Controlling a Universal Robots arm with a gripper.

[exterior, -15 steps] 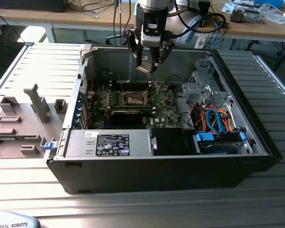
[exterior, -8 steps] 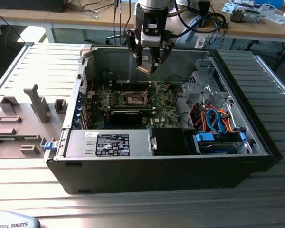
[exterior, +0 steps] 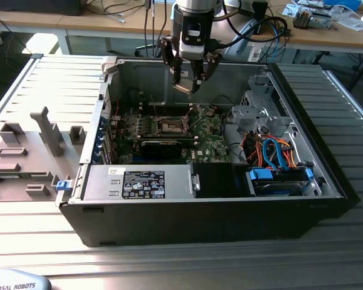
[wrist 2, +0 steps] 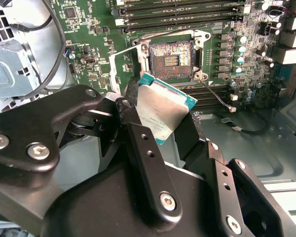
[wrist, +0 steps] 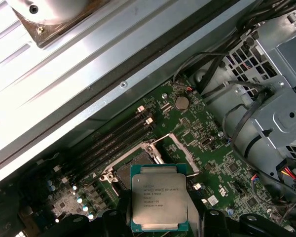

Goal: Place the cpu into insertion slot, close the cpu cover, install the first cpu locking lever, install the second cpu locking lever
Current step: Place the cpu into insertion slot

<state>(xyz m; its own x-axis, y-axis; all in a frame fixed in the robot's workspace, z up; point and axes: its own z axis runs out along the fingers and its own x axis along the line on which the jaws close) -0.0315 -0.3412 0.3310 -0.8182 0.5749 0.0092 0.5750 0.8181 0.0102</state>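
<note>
Your ribbed grey metal table [exterior: 187,266] carries the big open black computer case [exterior: 199,225], lying on its side with the inside facing up. To the exterior view's left of it sits a grey moulded fixture tray [exterior: 24,166].

On the case floor you have the green motherboard [exterior: 213,138], with bundles of orange and blue cables [exterior: 272,151] to the exterior view's right.

Your black gripper [exterior: 186,88] hangs inside the case, above the board and near the rear wall. Its jaws are clamped on two opposite edges of the cpu [wrist: 159,200], a small flat square chip with a silver-grey metal top and a teal-green border.

The cpu cover [wrist: 185,153], a thin silver metal frame plate, is swung up and open beside the socket.

The insertion slot [wrist 2: 170,55], a small square socket with a dark centre and a silver rim, lies bare with its contacts exposed.

In both wrist views the chip is in the air, clear of the board and just short of the slot. In the second wrist view it looks tilted against the board.
</note>
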